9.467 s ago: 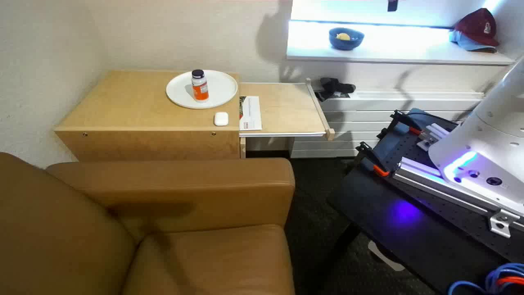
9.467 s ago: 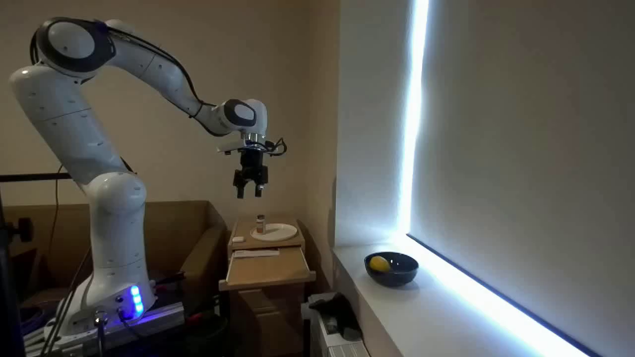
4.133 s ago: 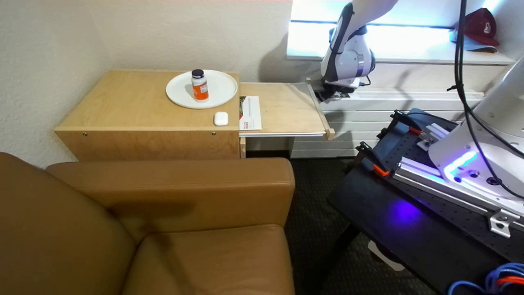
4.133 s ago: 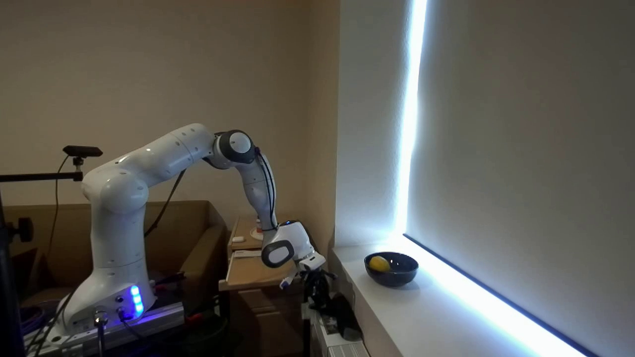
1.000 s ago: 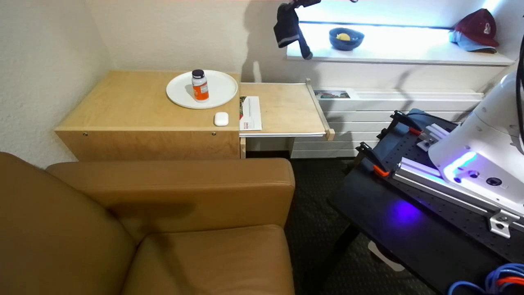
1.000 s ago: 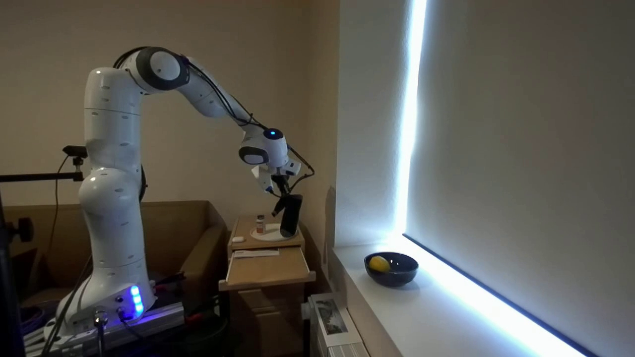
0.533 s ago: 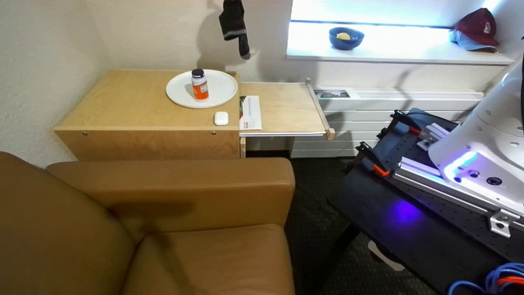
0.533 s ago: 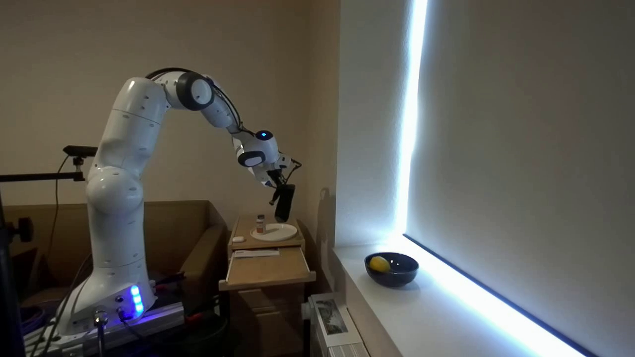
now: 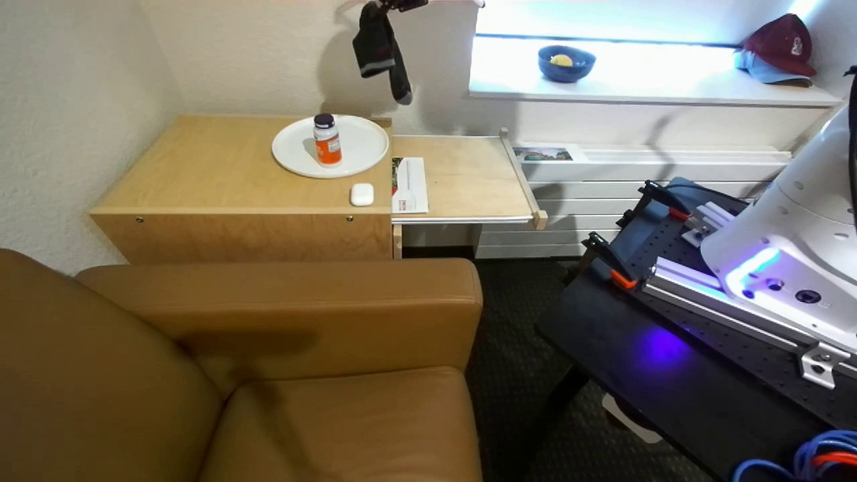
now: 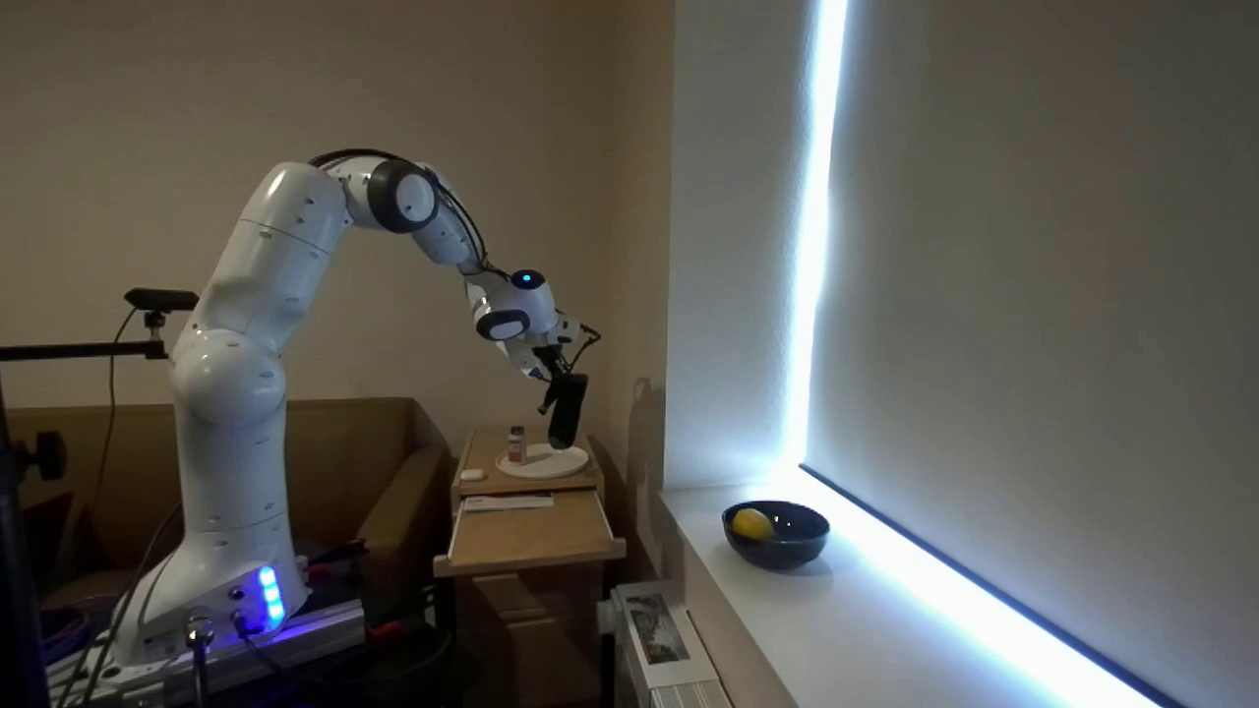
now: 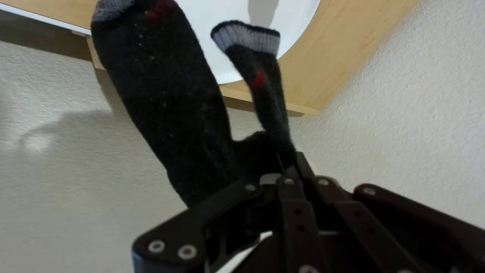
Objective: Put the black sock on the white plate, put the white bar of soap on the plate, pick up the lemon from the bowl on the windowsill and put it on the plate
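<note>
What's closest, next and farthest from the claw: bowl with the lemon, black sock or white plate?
In an exterior view, from the claw:
1. Black sock, hanging from it.
2. White plate, below, on the wooden cabinet.
3. Bowl with the lemon, out to the picture's right on the windowsill.

The wrist view's top edge crops the white plate [image 11: 293, 21] and the black sock [image 11: 163, 87].

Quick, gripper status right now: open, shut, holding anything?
Gripper: closed on the black sock, holding it in the air with both ends hanging loose.
</note>
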Controlling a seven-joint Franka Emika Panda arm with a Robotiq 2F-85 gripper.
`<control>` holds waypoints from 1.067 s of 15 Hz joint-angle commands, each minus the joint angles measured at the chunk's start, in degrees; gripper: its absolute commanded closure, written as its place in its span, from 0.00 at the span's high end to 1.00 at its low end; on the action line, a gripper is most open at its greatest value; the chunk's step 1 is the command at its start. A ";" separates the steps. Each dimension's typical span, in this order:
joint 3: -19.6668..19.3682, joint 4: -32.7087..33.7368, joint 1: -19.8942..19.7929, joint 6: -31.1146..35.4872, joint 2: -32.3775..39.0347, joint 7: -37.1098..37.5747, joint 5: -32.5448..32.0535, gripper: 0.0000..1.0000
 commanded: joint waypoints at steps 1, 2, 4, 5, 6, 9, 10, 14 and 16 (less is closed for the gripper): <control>2.64 9.31 2.64 7.74 10.57 -2.07 -0.25 0.01; 3.87 12.14 3.30 9.83 13.66 -2.52 -0.42 0.01; 5.53 17.15 5.05 13.34 19.14 -3.82 -2.25 0.01; 5.73 19.47 6.03 14.52 21.71 -4.77 -4.04 0.01; 5.48 21.63 7.46 15.78 24.04 -5.22 -5.95 0.01; 4.95 20.02 8.04 15.84 23.50 -3.25 -7.59 0.03; 4.91 21.80 8.69 16.72 25.49 -3.34 -8.58 0.03; 4.34 25.63 9.60 17.46 28.82 -4.48 -9.77 0.01; 7.29 30.12 9.16 19.45 33.09 -5.89 -12.75 0.01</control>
